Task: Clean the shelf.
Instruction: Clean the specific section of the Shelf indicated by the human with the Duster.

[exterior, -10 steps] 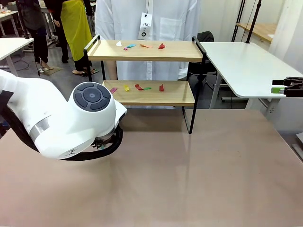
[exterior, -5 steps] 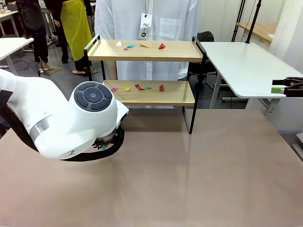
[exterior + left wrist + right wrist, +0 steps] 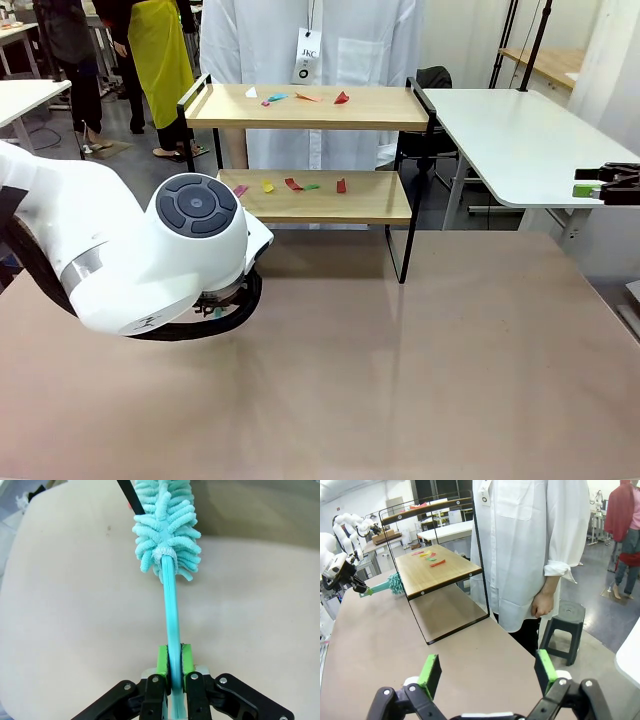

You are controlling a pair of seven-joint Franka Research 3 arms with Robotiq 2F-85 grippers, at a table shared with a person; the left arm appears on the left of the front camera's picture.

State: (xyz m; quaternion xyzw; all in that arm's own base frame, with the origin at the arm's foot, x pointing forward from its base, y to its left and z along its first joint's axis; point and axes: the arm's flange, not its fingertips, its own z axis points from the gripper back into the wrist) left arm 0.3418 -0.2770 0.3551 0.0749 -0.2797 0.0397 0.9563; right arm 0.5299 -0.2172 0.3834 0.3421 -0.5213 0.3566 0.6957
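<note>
The shelf stands at the table's far edge, a two-tier rack of light wooden boards in a black frame. Small coloured scraps lie on its top board, and more scraps on the lower one. My left gripper is shut on the thin handle of a teal fluffy duster, held low over the table. The duster's head reaches a black frame leg of the shelf. My right gripper is open with nothing in it, at the table's far right edge.
A person in a white coat stands right behind the shelf, a hand hanging at the side. A white side table stands at the right. A black stool is on the floor. The brown tabletop lies in front of the shelf.
My left arm has stayed almost in place. The right gripper has stayed in place.
</note>
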